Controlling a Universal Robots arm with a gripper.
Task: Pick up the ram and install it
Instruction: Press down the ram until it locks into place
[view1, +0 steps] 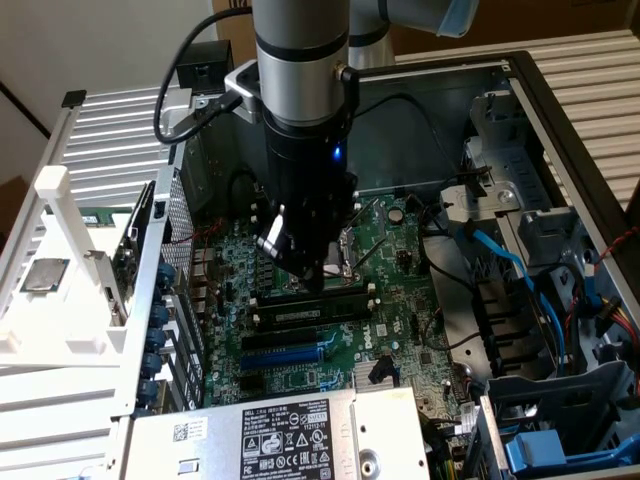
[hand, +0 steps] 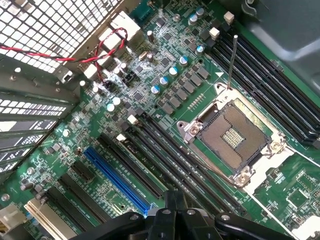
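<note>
In the exterior view the ram, a long thin stick with a pale label, sits edge-up in one of the black memory slots beside the CPU socket. My gripper hangs low over the motherboard, with its tip just above the slot next to the ram, on the socket side. In the wrist view the gripper is shut, its black fingers pressed together with nothing between them. They hover over the row of long black memory slots. I cannot pick out the ram in the wrist view.
The motherboard lies inside an open PC case. A blue expansion slot runs past the memory slots. The power supply sits at the front, blue cables and drive bays on the exterior view's right, and a white rack on its left.
</note>
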